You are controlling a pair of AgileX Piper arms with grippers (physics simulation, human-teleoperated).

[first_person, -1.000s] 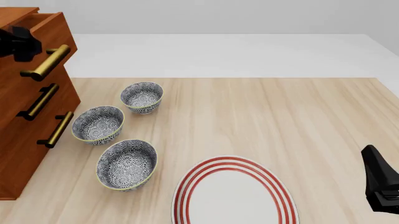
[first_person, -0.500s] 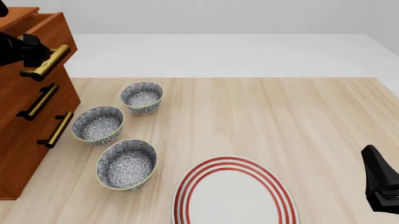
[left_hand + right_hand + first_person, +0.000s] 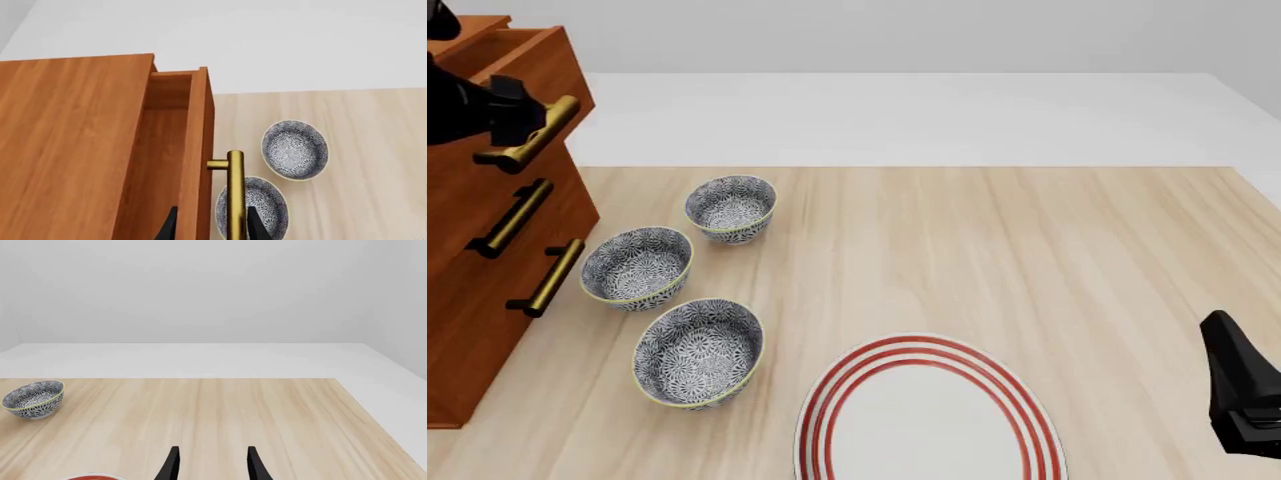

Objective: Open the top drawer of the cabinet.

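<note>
The left end effector [image 3: 208, 227] sits at the brass bar handle [image 3: 235, 192] of the top drawer [image 3: 198, 150], one dark finger on each side of the bar. In the left wrist view the jaws straddle the handle, but whether the pads press on the bar or merely bracket it cannot be told. The top drawer stands a little way out of the cabinet [image 3: 481, 260], at the left edge of the worktop [image 3: 988, 250], with a strip of its inside showing behind the front panel. It is only part open, so most of the pull seems left to do.

The main risk is the bar slipping out of the fingers: if the pull runs off the drawer's line of travel, the round brass could slide free. A skewed pull might also jam the drawer in its runners or drag the cabinet across the worktop.

Three patterned bowls [image 3: 637, 267] sit just beside the cabinet front, below the handle; a low retreat of the arm could knock them.

The right end effector [image 3: 210, 465] hangs over bare worktop, well apart from the cabinet, its fingers spread and holding nothing. A red-ringed plate [image 3: 928, 410] lies near it.
</note>
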